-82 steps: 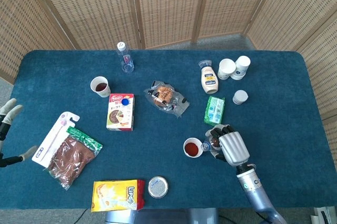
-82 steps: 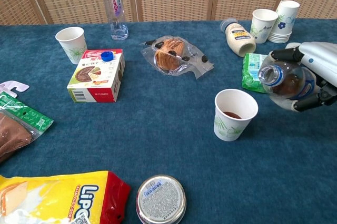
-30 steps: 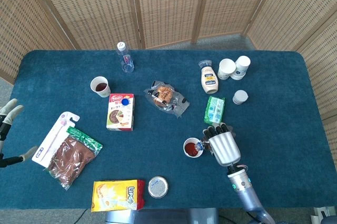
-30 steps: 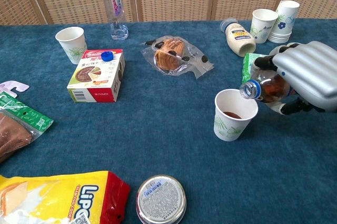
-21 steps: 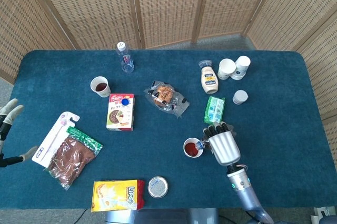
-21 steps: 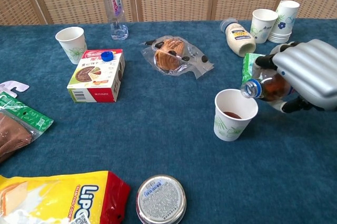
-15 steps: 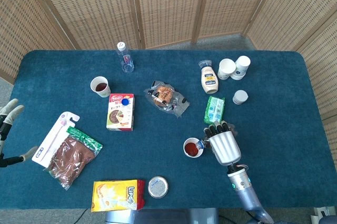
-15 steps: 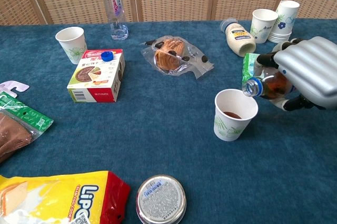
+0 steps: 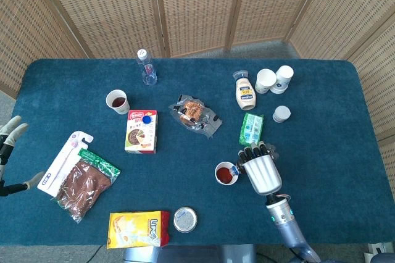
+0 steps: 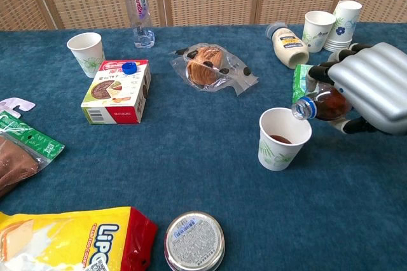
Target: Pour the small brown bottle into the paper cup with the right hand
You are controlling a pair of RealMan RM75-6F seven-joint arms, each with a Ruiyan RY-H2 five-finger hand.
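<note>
Gripping the bottle (image 10: 325, 107) on its side, the right hand (image 10: 372, 86) holds its open mouth over the cup's (image 10: 282, 138) 2 o'clock rim. At 9 o'clock, the left hand (image 9: 8, 152) is spread wide, holding nothing.

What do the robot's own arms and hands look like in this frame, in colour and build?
The right hand has a ribbed, silver-grey metallic back and black fingers. In the head view its wrist is a silver cylinder with a small teal mark, joined to a blue-grey forearm. The left hand shows only at the frame edge: pale, whitish fingertips on dark segments. Some loose wires are visible at the right wrist.
</note>
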